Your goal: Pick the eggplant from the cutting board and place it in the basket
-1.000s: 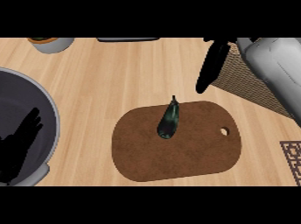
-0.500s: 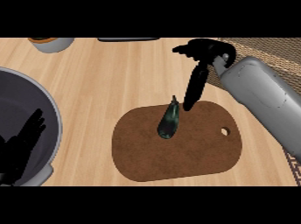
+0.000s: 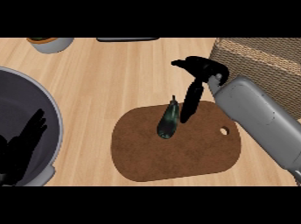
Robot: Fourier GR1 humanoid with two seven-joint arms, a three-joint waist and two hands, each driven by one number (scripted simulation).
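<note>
The right hand is reaching down over the cutting board, fingers extended straight, spread from the thumb, tips just beside the eggplant, holding nothing.

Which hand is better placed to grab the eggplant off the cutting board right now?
The right hand. Its fingers point down right beside the dark green eggplant on the brown wooden cutting board, and the woven basket is on that side. The left hand rests far off over the large grey pot.
</note>
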